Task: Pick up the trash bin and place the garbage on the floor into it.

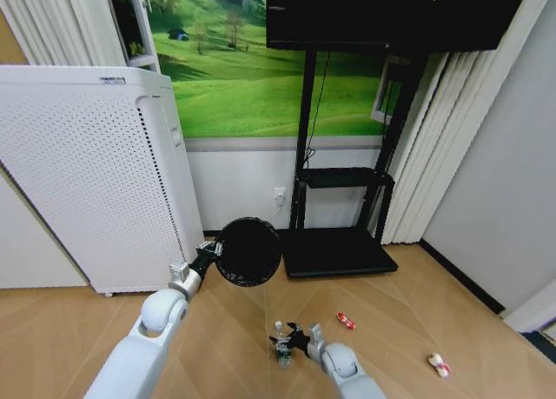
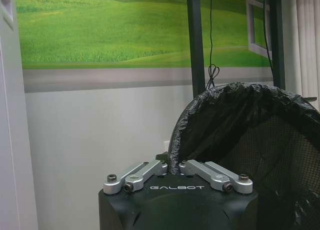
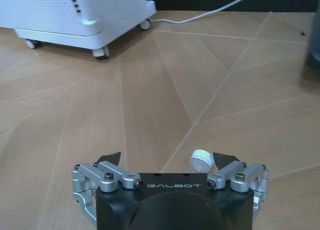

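Observation:
My left gripper [image 1: 203, 260] is shut on the rim of the black trash bin [image 1: 248, 251] and holds it lifted off the floor, tilted with its bag-lined mouth toward me. In the left wrist view, that gripper [image 2: 172, 166] pinches the bin's rim [image 2: 235, 120]. My right gripper [image 1: 291, 336] hangs open just above the floor [image 3: 150, 89], over the clear bottle [image 1: 284, 356]. In the right wrist view, the bottle's white cap [image 3: 201, 160] lies between the fingers of the open right gripper [image 3: 167, 159], close to one of them. A red wrapper [image 1: 346, 320] and a white-and-red piece [image 1: 439, 364] lie further right.
A tall white perforated appliance on wheels [image 1: 87, 182] stands at the left, beside the left arm. A black TV stand [image 1: 339, 247] with a cable is straight ahead against the wall. Curtains hang at the right.

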Tool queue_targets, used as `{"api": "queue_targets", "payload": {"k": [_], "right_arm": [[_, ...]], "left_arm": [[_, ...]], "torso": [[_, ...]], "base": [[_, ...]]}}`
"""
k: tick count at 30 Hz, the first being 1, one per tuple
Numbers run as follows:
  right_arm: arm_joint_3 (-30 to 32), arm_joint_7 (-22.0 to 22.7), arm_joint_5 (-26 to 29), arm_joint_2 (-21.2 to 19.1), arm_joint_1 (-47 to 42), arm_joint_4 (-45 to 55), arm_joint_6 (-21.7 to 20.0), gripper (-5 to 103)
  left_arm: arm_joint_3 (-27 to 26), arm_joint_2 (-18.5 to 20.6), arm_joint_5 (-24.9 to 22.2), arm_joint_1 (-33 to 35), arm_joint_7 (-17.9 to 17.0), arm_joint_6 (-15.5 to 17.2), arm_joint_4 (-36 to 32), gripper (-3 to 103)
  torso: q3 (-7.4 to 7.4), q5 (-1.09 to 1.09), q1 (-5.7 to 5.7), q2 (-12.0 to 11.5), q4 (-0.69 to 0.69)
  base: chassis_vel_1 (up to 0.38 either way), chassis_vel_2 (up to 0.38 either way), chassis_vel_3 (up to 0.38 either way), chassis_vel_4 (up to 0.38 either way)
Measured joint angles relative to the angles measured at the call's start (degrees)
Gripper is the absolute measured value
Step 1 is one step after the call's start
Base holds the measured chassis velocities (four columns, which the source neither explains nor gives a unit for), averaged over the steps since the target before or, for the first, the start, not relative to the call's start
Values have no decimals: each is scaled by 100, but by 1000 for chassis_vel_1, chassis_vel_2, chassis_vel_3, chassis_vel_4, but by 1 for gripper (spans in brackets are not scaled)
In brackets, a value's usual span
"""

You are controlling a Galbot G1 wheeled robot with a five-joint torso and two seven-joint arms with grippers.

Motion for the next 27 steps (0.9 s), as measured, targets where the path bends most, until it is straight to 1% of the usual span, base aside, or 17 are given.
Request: {"api": "queue_targets", "payload": {"k": [1, 3, 4, 5, 6, 7, 8, 10, 11, 12, 13, 14, 16, 19, 27], "right_arm": [[0, 0, 0, 0, 0, 0, 0, 100], [-26, 619, 491, 50, -1, 60, -120, 100], [-6, 1020, 835, 84, -18, 156, -142, 100], [-6, 1020, 835, 84, -18, 156, -142, 100], [74, 1278, 988, 108, -29, 233, -136, 100], [177, 1486, 1036, 122, -40, 303, -63, 100], [177, 1486, 1036, 122, -40, 303, -63, 100], [414, 1991, 1033, 152, -88, 493, 196, 100], [414, 1991, 1033, 152, -88, 493, 196, 100], [573, 2298, 993, 177, -138, 639, 314, 100], [573, 2298, 993, 177, -138, 639, 314, 100], [742, 2506, 876, 196, -195, 767, 440, 100], [981, 2657, 575, 208, -297, 944, 562, 100], [1126, 2717, 414, 196, -410, 1079, 585, 100], [1200, 2772, 360, 207, -624, 1241, 581, 100]], "left_arm": [[0, 0, 0, 0, 0, 0, 0, 4], [-10, -9, 2, 16, -5, 8, -6, 4], [-27, -21, 5, 34, -4, 9, -6, 4], [-27, -21, 5, 34, -4, 9, -6, 4], [-48, -34, 12, 59, -3, 9, -7, 4], [-62, -41, 22, 94, -3, 9, -15, 4], [-62, -41, 22, 94, -3, 9, -15, 4], [-92, -52, 34, 170, 32, 10, -47, 4], [-92, -52, 34, 170, 32, 10, -47, 4], [-112, -57, 41, 211, 49, 10, -61, 4], [-112, -57, 41, 211, 49, 10, -61, 4], [-130, -63, 46, 245, 53, 10, -64, 4], [-151, -64, 51, 275, 73, 8, -69, 4], [-168, -59, 52, 288, 93, 3, -72, 4], [-167, -55, 58, 294, 115, -6, -67, 4]], "torso": [[0, 0, 0, 0, 0], [0, 0, 0, 0, -1], [0, 0, 0, 0, 0], [0, 0, 0, 0, 0], [0, 1, 0, 0, 0], [0, 0, 0, 0, 0], [0, 0, 0, 0, 0], [0, -1, 0, 0, 0], [0, -1, 0, 0, 0], [0, 0, 0, 0, -1], [0, 0, 0, 0, -1], [-1, -1, 0, 0, -1], [-1, -1, 0, 0, -1], [-1, -1, 0, 0, -1], [-1, 0, 0, 0, -1]], "base": [[0, 0, 0, 0], [0, 0, 0, 0], [0, 0, 0, 0], [0, 0, 0, 0], [0, 0, 0, 0], [0, 0, 0, 0], [0, 0, 0, 0], [0, 0, 0, 0], [0, 0, 0, 0], [0, 0, 0, 0], [0, 0, 0, 0], [0, 0, 0, 0], [0, 0, 0, 0], [0, 0, 0, 0], [0, 0, 0, 0]]}}
